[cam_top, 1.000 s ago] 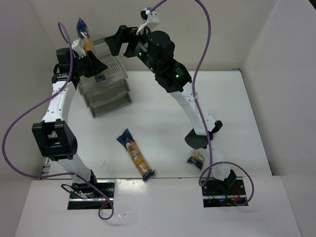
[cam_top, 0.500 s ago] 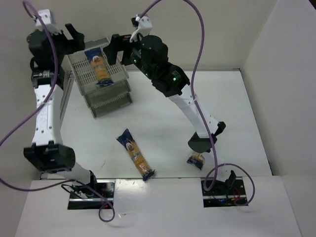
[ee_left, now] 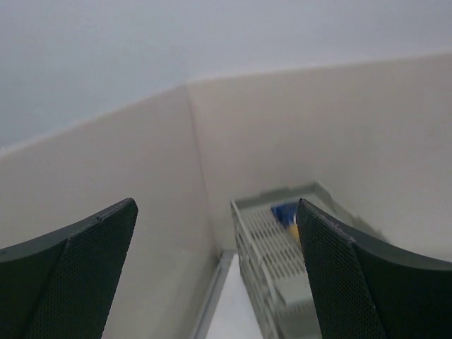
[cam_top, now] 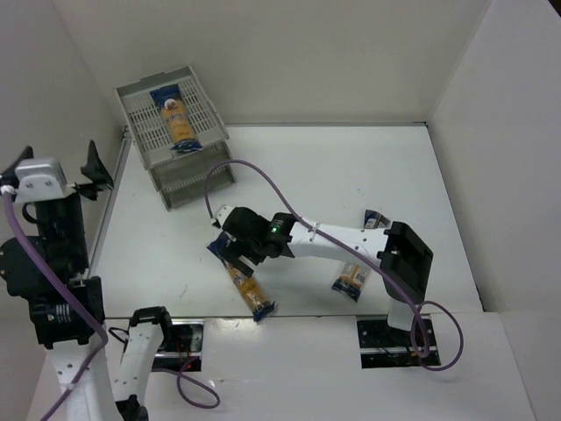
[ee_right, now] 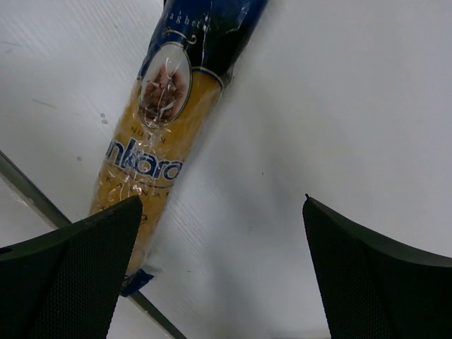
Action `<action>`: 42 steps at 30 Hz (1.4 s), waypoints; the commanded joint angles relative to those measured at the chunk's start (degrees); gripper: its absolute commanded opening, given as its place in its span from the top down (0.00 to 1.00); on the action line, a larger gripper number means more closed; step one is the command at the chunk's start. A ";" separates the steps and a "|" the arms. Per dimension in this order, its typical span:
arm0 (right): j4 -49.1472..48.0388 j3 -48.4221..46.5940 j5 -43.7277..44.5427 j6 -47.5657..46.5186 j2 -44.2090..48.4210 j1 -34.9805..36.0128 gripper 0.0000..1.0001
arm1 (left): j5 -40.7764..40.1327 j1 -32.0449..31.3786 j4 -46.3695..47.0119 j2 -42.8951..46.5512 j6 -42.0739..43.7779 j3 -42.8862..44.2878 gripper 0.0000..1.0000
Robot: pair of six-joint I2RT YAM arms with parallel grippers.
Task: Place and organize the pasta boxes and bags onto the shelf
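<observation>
1 packet point(cam_top: 175, 121) on shelf point(cam_top: 140, 123) | left gripper point(ee_left: 215, 205) spread | right gripper point(ee_right: 222, 201) spread above second packet point(ee_right: 162, 134)

Table point(cam_top: 351, 175), shelf point(cam_top: 188, 180), packet point(cam_top: 250, 289), second packet point(cam_top: 351, 281)

- Top view: scene is lit bright and even from above; only faint, soft shadows are cast under right arm point(cam_top: 333, 241) onto table point(cam_top: 368, 167).
- Left wrist view: hazy, low contrast; shelf point(ee_left: 272, 247) is rendered soft, out of focus.
- Right wrist view: packet point(ee_right: 162, 134) is shown sharp w/ glare on its film; fingers point(ee_right: 63, 275) are left dark.
</observation>
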State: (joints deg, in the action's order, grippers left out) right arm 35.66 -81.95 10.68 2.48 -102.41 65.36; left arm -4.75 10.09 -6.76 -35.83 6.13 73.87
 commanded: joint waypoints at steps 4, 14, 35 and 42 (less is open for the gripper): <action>-9.12 4.24 -2.14 3.74 2.22 2.22 0.00 | 0.18 1.87 -6.06 7.70 -7.62 -7.77 0.00; -13.42 10.94 -6.37 5.35 -1.73 5.30 0.00 | -1.66 -1.38 -6.77 12.71 -7.71 -12.77 0.00; -21.25 13.22 -4.87 6.24 -8.34 8.20 1.00 | -3.77 -2.53 -5.54 15.36 -5.96 -16.04 0.00; -18.44 3.66 -11.45 -3.43 -0.69 8.20 1.00 | -5.88 -2.53 -5.01 13.51 -3.32 -14.89 0.00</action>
State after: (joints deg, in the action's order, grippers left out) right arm 19.14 -71.16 3.68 4.86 -108.66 73.19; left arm -8.95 7.73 -14.76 -21.37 1.04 57.14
